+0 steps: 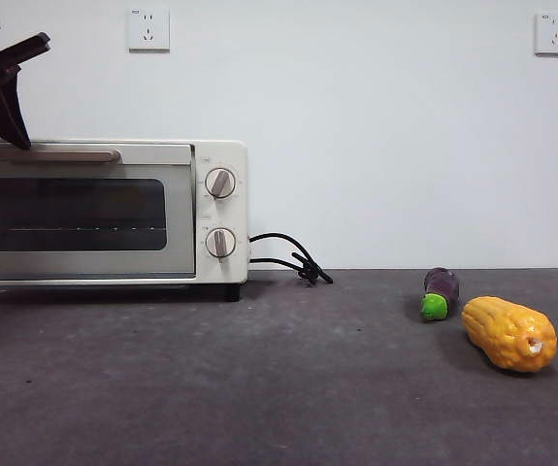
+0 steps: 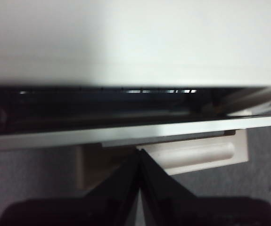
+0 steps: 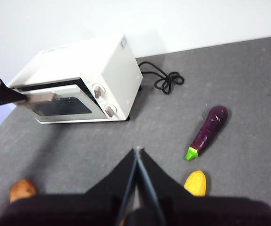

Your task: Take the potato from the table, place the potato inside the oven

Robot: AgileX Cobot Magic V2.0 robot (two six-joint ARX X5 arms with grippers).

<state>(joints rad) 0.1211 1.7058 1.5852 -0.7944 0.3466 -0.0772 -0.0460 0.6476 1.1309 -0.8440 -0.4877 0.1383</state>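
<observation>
Touching the oven (image 1: 104, 209) handle (image 1: 53, 154), the left hand (image 1: 12, 126) has jaws pressed together; the door is slightly ajar. Right hand (image 3: 137, 153) hovers closed above the surface (image 3: 248, 84); potato (image 3: 23, 189) lies apart.

**Colours on the table**

Dark grey, mottled table (image 1: 288, 388). Cream-white oven (image 1: 109, 212) with a dark glass door, beige handle (image 1: 53, 155) and black cord (image 1: 293, 257). Orange-brown potato (image 3: 23, 189). Purple eggplant (image 1: 440, 292) with a bright green cap. Bumpy yellow-orange corn cob (image 1: 509, 333). Black left gripper (image 2: 139, 157) and right gripper (image 3: 137, 153). White wall (image 1: 376, 116)
</observation>
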